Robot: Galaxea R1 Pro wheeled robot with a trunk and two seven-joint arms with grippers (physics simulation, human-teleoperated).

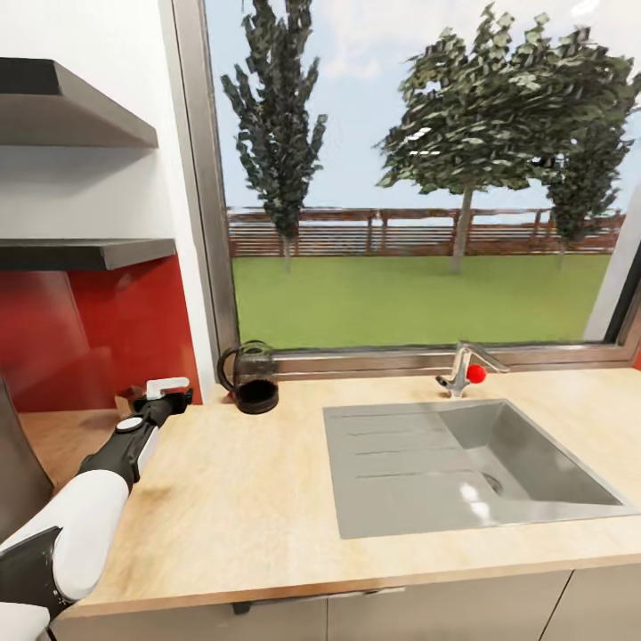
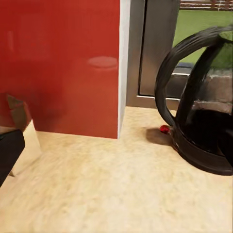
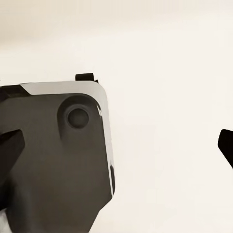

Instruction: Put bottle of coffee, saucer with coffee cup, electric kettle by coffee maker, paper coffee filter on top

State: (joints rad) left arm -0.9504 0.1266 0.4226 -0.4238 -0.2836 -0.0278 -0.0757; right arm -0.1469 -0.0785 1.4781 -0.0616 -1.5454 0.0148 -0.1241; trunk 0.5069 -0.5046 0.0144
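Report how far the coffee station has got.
Nothing looks finished. The electric kettle stands on the kitchen countertop by the window. The left gripper reaches along the counter beside it, apparently empty. A dark-grey bulk at the far left may be the coffee maker. Bottle, filter, saucer and cup remain.

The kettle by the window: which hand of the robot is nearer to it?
Left. The left hand is on the counter just beside the kettle. How near the right hand is cannot be told.

No readable text or labels, as far as visible.
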